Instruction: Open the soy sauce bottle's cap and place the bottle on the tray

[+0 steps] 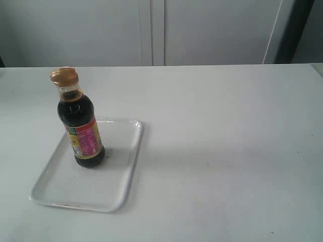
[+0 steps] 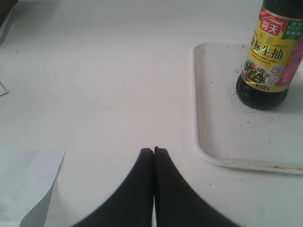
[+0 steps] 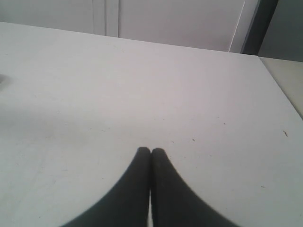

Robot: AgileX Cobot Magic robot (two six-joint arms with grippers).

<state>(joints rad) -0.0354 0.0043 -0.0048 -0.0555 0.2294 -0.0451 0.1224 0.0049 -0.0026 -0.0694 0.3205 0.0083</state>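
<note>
— Both grippers, left and right, show you closed, empty jaws over bare counter.

— Your soy sauce bottle, cap on, stands upright on the tray; nothing blocks it.

Right gripper has its two black fingers pressed together tip to tip — no gap, nothing between them. It sits over bare white counter, which has a few tiny dark specks scattered on it. The counter's far edge meets pale cabinet panels, and its far corner on one side butts against a dark vertical strip — beyond that side edge there's a greyish-beige surface.
</note>
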